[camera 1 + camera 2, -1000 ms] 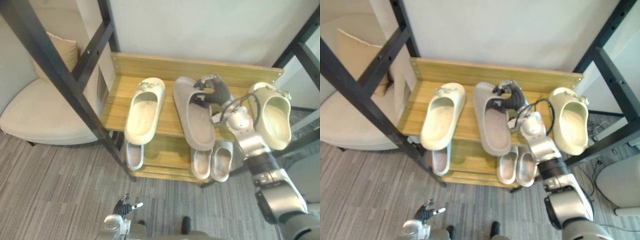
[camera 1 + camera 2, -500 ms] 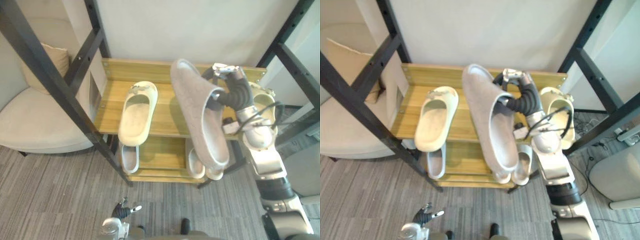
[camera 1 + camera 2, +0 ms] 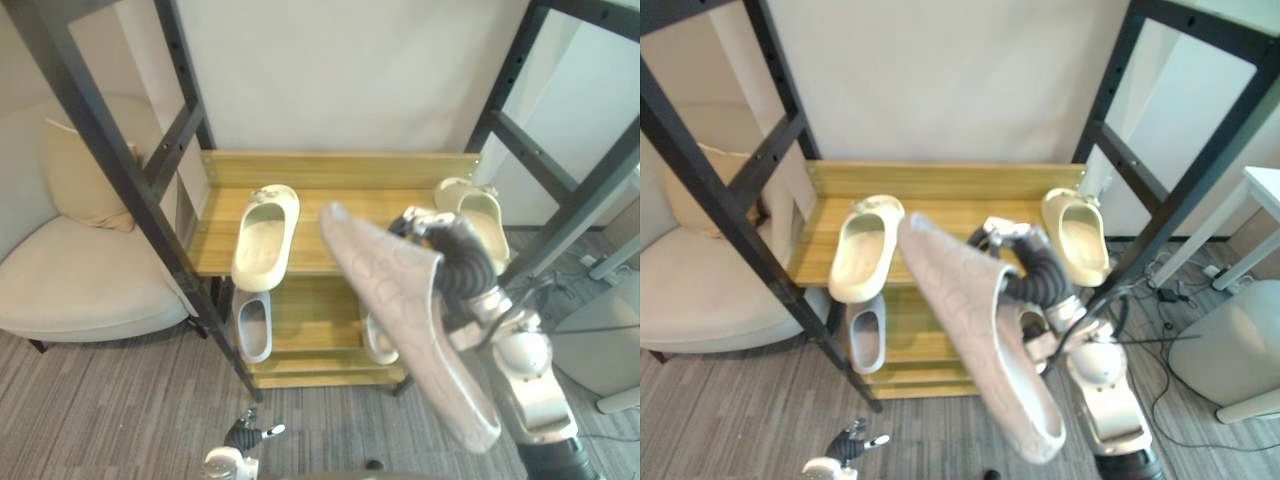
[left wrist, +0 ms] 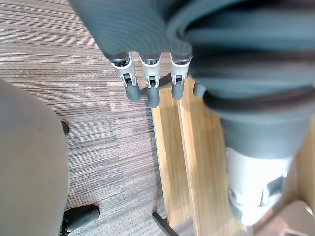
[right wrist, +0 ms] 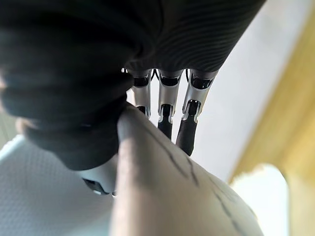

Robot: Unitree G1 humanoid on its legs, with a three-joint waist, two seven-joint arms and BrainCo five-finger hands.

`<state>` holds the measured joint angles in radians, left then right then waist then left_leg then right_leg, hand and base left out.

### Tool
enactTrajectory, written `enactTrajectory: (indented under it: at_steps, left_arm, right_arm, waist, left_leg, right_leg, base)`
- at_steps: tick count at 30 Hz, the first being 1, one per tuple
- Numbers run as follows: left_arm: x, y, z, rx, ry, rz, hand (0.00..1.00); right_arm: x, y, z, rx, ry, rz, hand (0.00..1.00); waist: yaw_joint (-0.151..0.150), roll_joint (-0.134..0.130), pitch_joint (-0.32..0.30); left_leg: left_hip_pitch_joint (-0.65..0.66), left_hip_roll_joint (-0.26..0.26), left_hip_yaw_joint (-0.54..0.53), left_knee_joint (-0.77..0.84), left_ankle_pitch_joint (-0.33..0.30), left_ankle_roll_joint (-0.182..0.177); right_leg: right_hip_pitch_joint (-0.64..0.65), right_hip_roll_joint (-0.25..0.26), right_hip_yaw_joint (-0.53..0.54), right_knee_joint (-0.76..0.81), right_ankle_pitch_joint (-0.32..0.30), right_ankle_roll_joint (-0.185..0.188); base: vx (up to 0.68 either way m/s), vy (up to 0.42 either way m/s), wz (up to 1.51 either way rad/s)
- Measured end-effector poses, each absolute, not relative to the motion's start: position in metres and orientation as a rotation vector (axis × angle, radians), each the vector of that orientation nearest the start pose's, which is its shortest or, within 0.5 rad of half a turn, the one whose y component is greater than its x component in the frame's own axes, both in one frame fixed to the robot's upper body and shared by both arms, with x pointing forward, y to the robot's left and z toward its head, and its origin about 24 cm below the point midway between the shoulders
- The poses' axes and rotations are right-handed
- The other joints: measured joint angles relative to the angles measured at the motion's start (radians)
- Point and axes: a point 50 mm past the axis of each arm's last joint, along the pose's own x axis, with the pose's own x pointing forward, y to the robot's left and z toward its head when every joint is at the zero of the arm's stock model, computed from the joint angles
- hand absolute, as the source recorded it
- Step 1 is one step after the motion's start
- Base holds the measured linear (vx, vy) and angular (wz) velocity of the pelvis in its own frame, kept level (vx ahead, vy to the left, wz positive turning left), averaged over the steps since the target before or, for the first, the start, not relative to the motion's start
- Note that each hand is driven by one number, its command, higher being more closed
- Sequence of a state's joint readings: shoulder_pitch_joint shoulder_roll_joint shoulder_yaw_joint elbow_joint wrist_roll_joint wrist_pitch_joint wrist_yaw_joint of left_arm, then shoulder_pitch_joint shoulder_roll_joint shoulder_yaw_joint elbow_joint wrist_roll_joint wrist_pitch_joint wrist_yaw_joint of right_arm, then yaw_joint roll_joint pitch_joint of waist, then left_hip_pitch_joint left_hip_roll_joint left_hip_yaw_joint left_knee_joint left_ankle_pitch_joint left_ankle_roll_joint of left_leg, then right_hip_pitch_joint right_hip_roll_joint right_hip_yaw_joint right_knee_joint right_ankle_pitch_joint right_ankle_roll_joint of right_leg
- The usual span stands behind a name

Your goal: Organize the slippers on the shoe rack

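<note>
My right hand (image 3: 457,258) is shut on a long grey slipper (image 3: 410,322) and holds it in the air in front of the wooden shoe rack (image 3: 335,168), tilted on its side and slanting down toward me. In the right wrist view the fingers (image 5: 165,115) curl over the slipper's edge (image 5: 172,196). One cream slipper (image 3: 265,233) lies on the left of the top shelf and another (image 3: 478,212) on the right. Small grey slippers (image 3: 252,327) stand on the lower shelf, one partly hidden behind the held slipper. My left hand (image 3: 248,437) hangs low, with straight fingers (image 4: 147,88).
A beige armchair (image 3: 80,275) with a cushion stands left of the rack. Black metal frame posts (image 3: 120,170) cross in front on the left and more (image 3: 1160,190) on the right. A grey rounded seat (image 3: 1230,350) is at the far right, on grey carpet.
My right hand has lifted the grey slipper off the top shelf's middle and drawn it toward me, tilting it onto its side. The camera has pulled back, so the rack looks smaller.
</note>
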<state>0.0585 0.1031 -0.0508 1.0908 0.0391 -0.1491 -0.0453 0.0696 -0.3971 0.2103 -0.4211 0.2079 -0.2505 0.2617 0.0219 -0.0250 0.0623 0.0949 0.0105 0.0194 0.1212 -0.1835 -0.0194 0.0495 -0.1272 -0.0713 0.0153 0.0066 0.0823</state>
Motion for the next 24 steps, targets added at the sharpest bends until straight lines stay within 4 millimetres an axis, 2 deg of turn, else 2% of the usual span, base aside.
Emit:
enactTrajectory:
  at_steps: [4,7,8,10,12,13,14,15,19,24]
  left_arm:
    - [0.112,0.178,-0.157,0.137,0.993,-0.082,0.0]
    - [0.134,0.175,-0.151,0.147,0.931,-0.101,0.0]
    - [0.137,0.174,-0.149,0.147,0.922,-0.102,0.0]
    - [0.162,0.171,-0.14,0.155,0.855,-0.114,0.0]
    - [0.175,0.17,-0.135,0.141,0.817,-0.107,0.0]
    - [0.179,0.169,-0.132,0.133,0.803,-0.103,0.0]
    - [0.191,0.168,-0.126,0.123,0.759,-0.097,0.0]
    - [0.192,0.168,-0.125,0.121,0.756,-0.096,0.0]
    - [0.22,0.165,-0.106,0.061,0.641,-0.051,0.0]
    - [0.246,0.166,-0.084,-0.011,0.515,0.015,0.0]
  right_arm:
    - [0.203,-0.121,0.122,-0.151,-0.452,0.664,1.0]
    - [0.205,-0.116,0.117,-0.203,-0.429,0.734,1.0]
    - [0.207,-0.115,0.116,-0.207,-0.425,0.739,1.0]
    - [0.224,-0.112,0.113,-0.257,-0.398,0.755,1.0]
    - [0.233,-0.112,0.113,-0.308,-0.396,0.738,1.0]
    - [0.236,-0.112,0.115,-0.318,-0.402,0.73,1.0]
    - [0.241,-0.109,0.122,-0.354,-0.44,0.713,1.0]
    - [0.242,-0.109,0.123,-0.355,-0.443,0.711,1.0]
    - [0.263,-0.104,0.142,-0.418,-0.538,0.605,1.0]
    - [0.272,-0.097,0.169,-0.438,-0.673,0.485,1.0]
  waist:
    - [-0.003,0.013,0.016]
    - [-0.003,0.047,0.119]
    - [-0.003,0.049,0.128]
    - [-0.003,0.064,0.205]
    - [0.001,0.073,0.246]
    - [0.003,0.078,0.258]
    - [0.013,0.078,0.276]
    - [0.013,0.078,0.277]
    - [0.021,0.08,0.327]
    - [0.038,0.077,0.365]
  left_leg:
    - [-0.061,-0.001,-0.008,0.067,-0.017,-0.003]
    - [-0.199,-0.001,-0.041,0.267,-0.072,-0.007]
    - [-0.219,-0.001,-0.043,0.288,-0.078,-0.008]
    - [-0.357,-0.004,-0.066,0.428,-0.107,-0.015]
    - [-0.427,-0.005,-0.086,0.497,-0.125,-0.022]
    - [-0.455,-0.005,-0.093,0.528,-0.135,-0.026]
    - [-0.542,-0.004,-0.1,0.602,-0.156,-0.029]
    - [-0.551,-0.003,-0.101,0.609,-0.158,-0.03]
    - [-0.734,0.001,-0.115,0.779,-0.192,-0.055]
    - [-0.902,0.002,-0.134,0.939,-0.232,-0.059]
  right_leg:
    - [-0.076,-0.005,0.001,0.106,-0.047,-0.005]
    - [-0.185,-0.015,-0.023,0.282,-0.103,-0.003]
    - [-0.202,-0.016,-0.024,0.304,-0.109,-0.002]
    - [-0.333,-0.027,-0.039,0.445,-0.151,-0.008]
    - [-0.394,-0.032,-0.051,0.511,-0.178,-0.014]
    - [-0.42,-0.032,-0.057,0.54,-0.189,-0.016]
    - [-0.51,-0.036,-0.058,0.626,-0.221,-0.018]
    - [-0.518,-0.036,-0.058,0.633,-0.223,-0.02]
    - [-0.709,-0.049,-0.056,0.819,-0.271,-0.029]
    - [-0.873,-0.059,-0.058,0.985,-0.319,-0.046]
  base:
    - [-0.08,-0.017,0.07]
    - [-0.14,-0.018,0.32]
    - [-0.24,-0.019,0.29]
    - [-0.24,-0.019,0.31]
    - [-0.2,-0.034,0.28]
    - [-0.25,-0.051,0.23]
    - [-0.16,-0.032,0.1]
    - [-0.2,-0.059,0.1]
    - [-0.15,-0.062,0.03]
    - [-0.1,-0.036,0.05]
